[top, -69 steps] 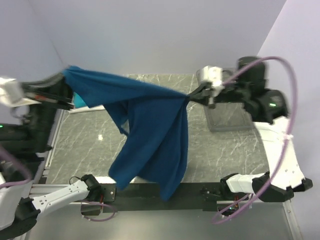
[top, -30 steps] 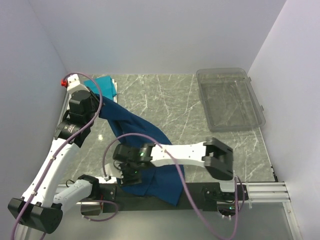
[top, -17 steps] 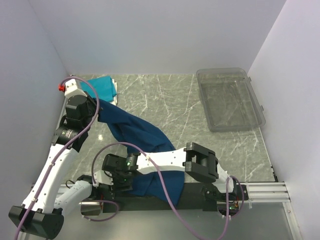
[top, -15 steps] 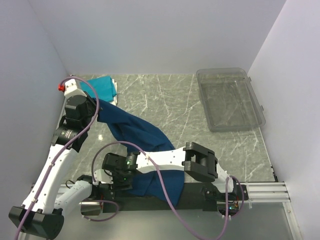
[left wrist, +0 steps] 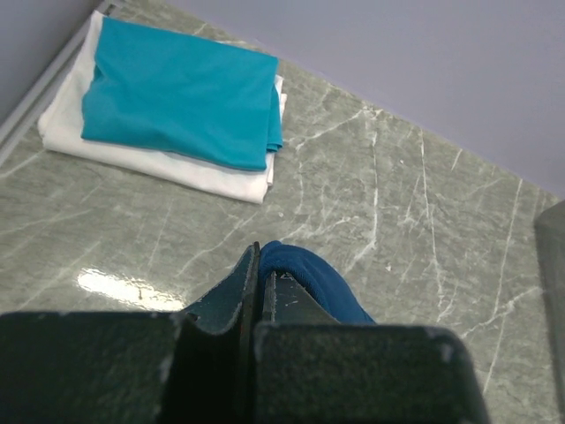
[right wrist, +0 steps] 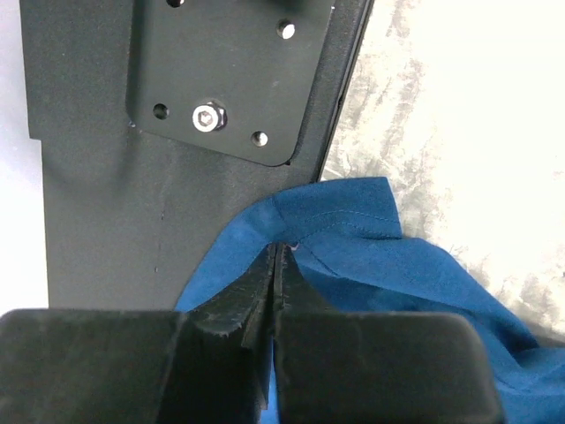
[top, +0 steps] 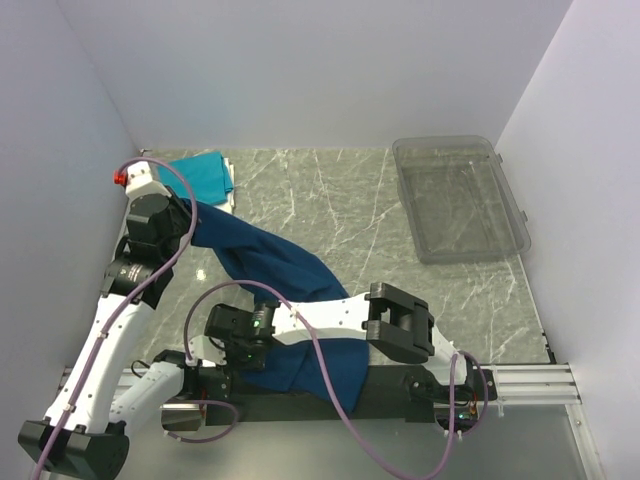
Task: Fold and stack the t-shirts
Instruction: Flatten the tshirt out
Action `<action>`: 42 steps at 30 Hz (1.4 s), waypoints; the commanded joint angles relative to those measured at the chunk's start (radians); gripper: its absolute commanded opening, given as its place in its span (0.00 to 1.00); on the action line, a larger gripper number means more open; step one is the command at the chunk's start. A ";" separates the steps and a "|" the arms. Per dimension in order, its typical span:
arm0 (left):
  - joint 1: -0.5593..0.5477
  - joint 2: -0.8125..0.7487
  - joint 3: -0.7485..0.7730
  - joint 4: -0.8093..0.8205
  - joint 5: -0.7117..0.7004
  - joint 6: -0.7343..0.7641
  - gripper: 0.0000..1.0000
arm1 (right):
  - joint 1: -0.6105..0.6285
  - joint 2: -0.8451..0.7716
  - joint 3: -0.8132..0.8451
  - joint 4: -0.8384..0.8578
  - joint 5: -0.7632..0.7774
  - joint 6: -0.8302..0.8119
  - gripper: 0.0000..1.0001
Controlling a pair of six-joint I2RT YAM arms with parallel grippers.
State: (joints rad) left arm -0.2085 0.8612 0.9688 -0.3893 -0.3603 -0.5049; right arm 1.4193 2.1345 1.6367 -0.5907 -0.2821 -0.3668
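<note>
Two seconds or so back, the navy t-shirt (top: 290, 275) was hanging spread in the air between two raised arms. Now only the right arm is reaching low, and the shirt is trailing across the marble table (top: 340, 210). Within the last second the right gripper (top: 232, 362) has stayed shut, and the left arm has eased back slightly towards the left wall.

The right gripper (right wrist: 275, 252) is clamping the shirt's stitched hem between its fingertips, right over the black mounting plate (right wrist: 221, 79) at the table's near edge. The left gripper (left wrist: 259, 252) is squeezing a small rolled fold of the same cloth, which is poking out just past its tips. That end of the shirt is held up over the far left of the table, just in front of the folded pile.

The shirt is stretching as a rumpled diagonal band from the left gripper (top: 192, 215) down to the front rail, widening at its lower end. It is deep blue and creased. Behind it the teal t-shirt (left wrist: 181, 93) is resting folded on top of the white t-shirt (left wrist: 159, 163). The clear plastic bin (top: 460, 200) is sitting well apart at the far right.
</note>
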 commanded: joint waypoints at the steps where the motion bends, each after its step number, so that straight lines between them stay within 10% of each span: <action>1: 0.009 -0.042 -0.004 0.015 -0.028 0.054 0.00 | -0.013 0.016 -0.001 0.035 -0.022 0.017 0.00; 14: 0.015 -0.114 -0.013 -0.019 -0.039 0.123 0.00 | -0.129 -0.111 -0.124 0.060 -0.141 -0.027 0.02; 20: 0.015 -0.120 0.001 -0.028 -0.042 0.126 0.00 | -0.115 -0.091 -0.095 0.061 -0.149 0.020 0.38; 29: 0.015 -0.145 -0.001 -0.040 -0.037 0.112 0.00 | -0.088 -0.090 -0.092 0.092 -0.184 0.098 0.65; 37: 0.015 -0.166 0.007 -0.066 -0.034 0.091 0.00 | -0.079 0.018 -0.014 0.120 -0.069 0.267 0.65; 42: 0.015 -0.191 -0.004 -0.082 -0.040 0.080 0.00 | -0.079 0.018 -0.043 0.138 -0.032 0.279 0.46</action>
State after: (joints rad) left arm -0.1997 0.6960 0.9527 -0.4839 -0.3828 -0.4107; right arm 1.3373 2.1441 1.5864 -0.4824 -0.3561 -0.1234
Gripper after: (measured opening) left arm 0.026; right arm 0.505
